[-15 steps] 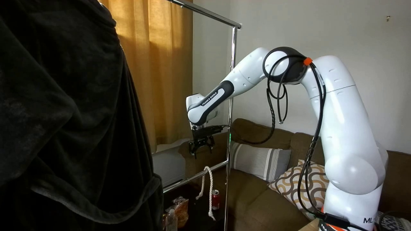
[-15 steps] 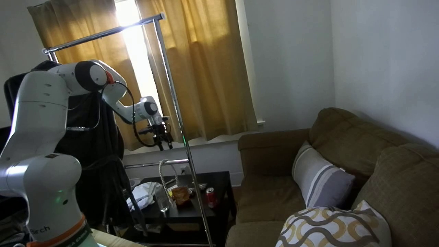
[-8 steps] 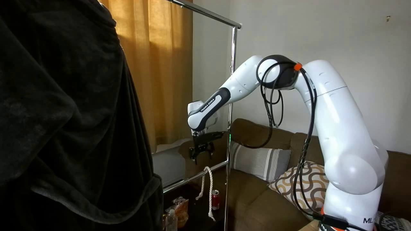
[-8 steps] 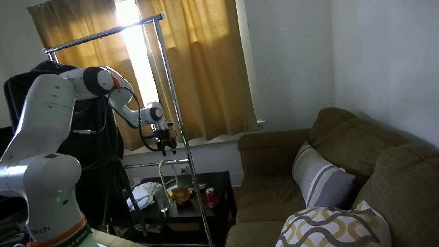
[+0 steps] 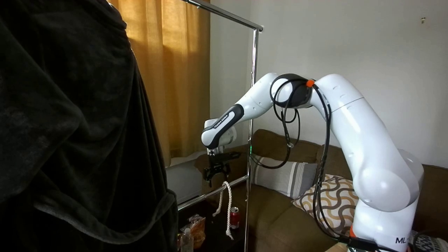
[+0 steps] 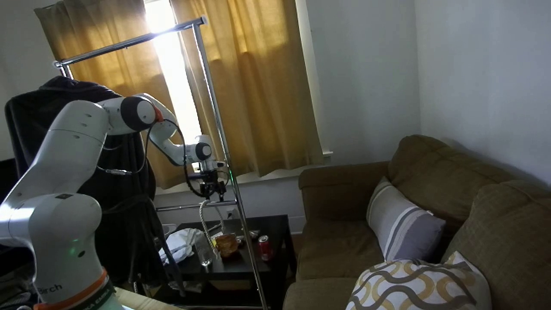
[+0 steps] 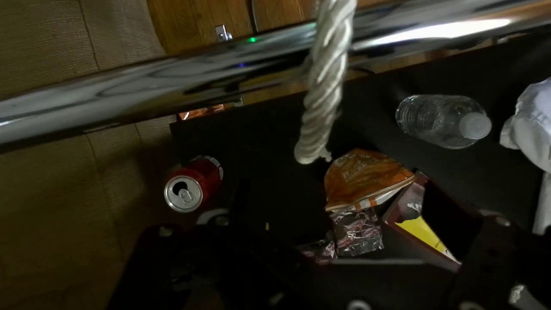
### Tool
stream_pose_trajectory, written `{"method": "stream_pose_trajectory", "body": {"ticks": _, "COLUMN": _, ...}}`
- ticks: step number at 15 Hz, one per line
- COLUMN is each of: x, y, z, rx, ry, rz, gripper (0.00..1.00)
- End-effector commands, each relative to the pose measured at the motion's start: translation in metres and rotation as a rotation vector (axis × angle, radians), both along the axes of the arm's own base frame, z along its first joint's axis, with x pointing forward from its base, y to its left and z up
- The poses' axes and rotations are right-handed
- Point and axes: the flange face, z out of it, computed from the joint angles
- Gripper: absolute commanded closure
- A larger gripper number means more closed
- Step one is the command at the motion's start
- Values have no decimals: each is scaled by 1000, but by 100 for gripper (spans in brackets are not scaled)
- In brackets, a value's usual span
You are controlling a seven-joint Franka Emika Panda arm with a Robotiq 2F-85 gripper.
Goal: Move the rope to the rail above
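The white rope (image 5: 229, 210) hangs looped over the lower crossbar of the garment rack, both ends dangling. It also shows in an exterior view (image 6: 202, 219) and crosses the crossbar in the wrist view (image 7: 325, 82). The rail (image 5: 227, 14) is the silver top bar, high above; it also shows in an exterior view (image 6: 129, 43) but is out of the wrist view. My gripper (image 5: 218, 180) is open with nothing between its fingers, just above the crossbar by the rope's top. Its fingers also show in an exterior view (image 6: 215, 198). I cannot tell whether a finger touches the rope.
The lower crossbar (image 7: 150, 92) runs close below the gripper. The rack's vertical pole (image 5: 250, 147) stands beside the arm. A dark robe (image 5: 80, 122) hangs on the rack. A black table (image 6: 275, 228) below holds a red can (image 7: 193, 183), a bottle (image 7: 441, 120) and packets.
The arm has lowered, and the open gripper has come down from well above the crossbar to just over it near the rope. The rope's hanging ends have shifted very slightly.
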Motion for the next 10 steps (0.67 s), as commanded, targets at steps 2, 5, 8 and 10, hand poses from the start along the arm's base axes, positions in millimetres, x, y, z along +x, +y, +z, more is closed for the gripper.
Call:
{"method": "stream_pose_trajectory", "body": {"ticks": 2, "x": 9, "y": 2, "z": -16, "rx": 20, "ry": 79, "rz": 11, "gripper": 0}}
{"method": "stream_pose_trajectory", "body": {"ticks": 5, "x": 8, "y": 5, "z": -23, "rx": -8, "ry": 136, "rz": 8, "gripper": 0}}
{"method": "stream_pose_trajectory", "body": {"ticks": 8, "x": 5, "y": 5, "z": -30, "rx": -37, "ry": 200, "rz": 10, "gripper": 9}}
{"method": "stream_pose_trajectory", "body": {"ticks": 10, "x": 5, "y": 3, "z": -34, "rx": -50, "ry": 227, "rz": 5, "gripper": 27}}
